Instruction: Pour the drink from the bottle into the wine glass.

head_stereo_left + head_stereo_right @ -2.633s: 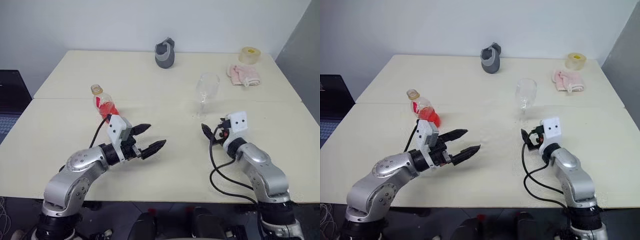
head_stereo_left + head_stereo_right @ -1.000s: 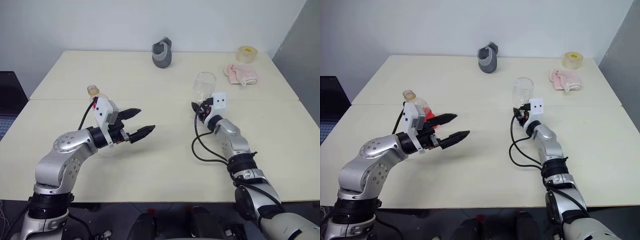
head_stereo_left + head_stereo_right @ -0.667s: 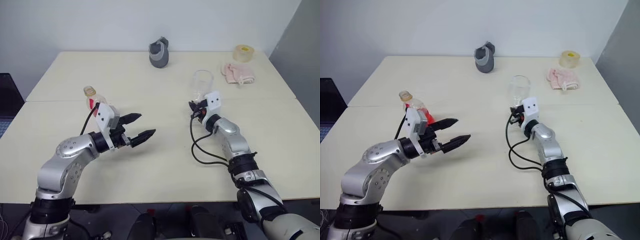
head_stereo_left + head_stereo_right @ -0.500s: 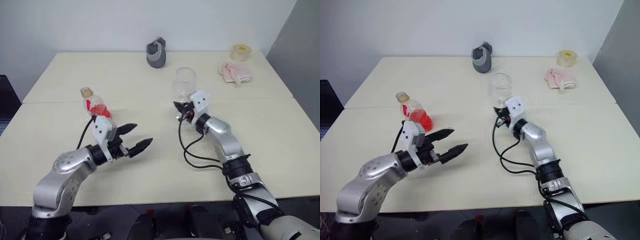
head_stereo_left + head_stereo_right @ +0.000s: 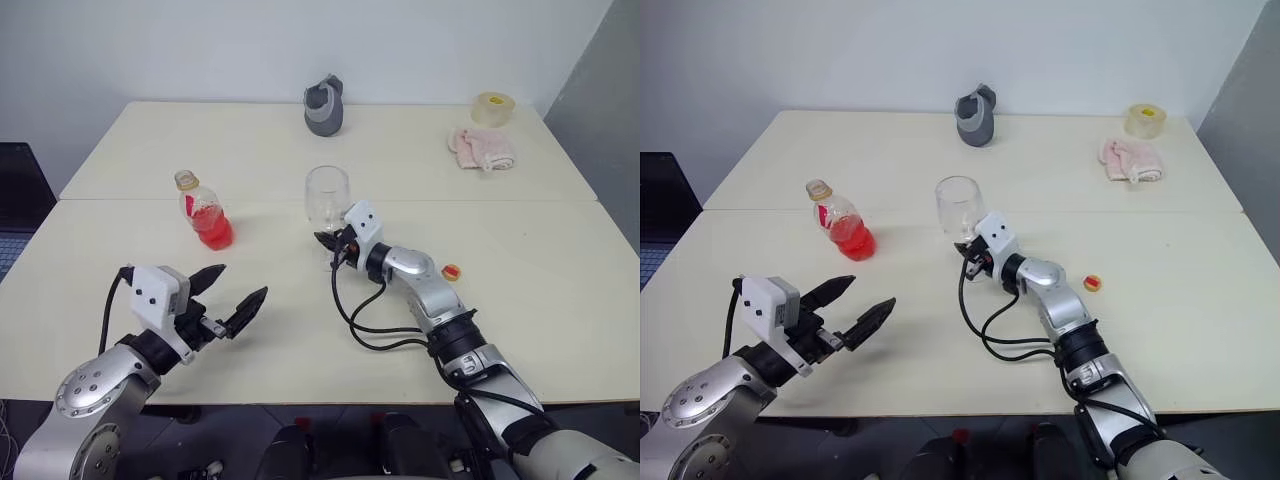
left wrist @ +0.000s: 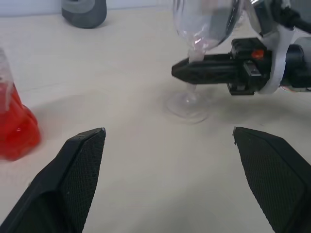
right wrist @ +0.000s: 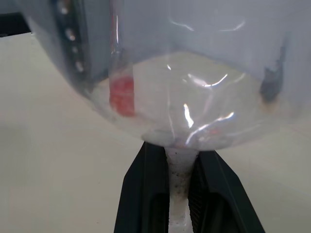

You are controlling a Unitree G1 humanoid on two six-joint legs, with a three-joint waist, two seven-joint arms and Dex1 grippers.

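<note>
The wine glass (image 5: 327, 193), clear and empty, stands upright near the middle of the table. My right gripper (image 5: 328, 243) is shut on its stem (image 7: 180, 194), just under the bowl, with a black finger (image 7: 146, 194) on each side. The foot (image 6: 187, 104) rests on the table. The bottle (image 5: 205, 212), with red drink in its lower half, stands to the left of the glass, apart from both grippers. My left gripper (image 5: 238, 283) hovers open near the table's front left and holds nothing; its fingers (image 6: 82, 160) point toward the glass.
A grey cup-like object (image 5: 326, 108) stands at the back edge. A tape roll (image 5: 493, 108) and a pink cloth (image 5: 483, 148) lie at the back right. A small red and yellow round piece (image 5: 451, 271) lies right of my right arm.
My right gripper has moved the wine glass leftward, toward the table's middle and nearer the bottle. My left arm has drawn back toward the front edge, still open.
</note>
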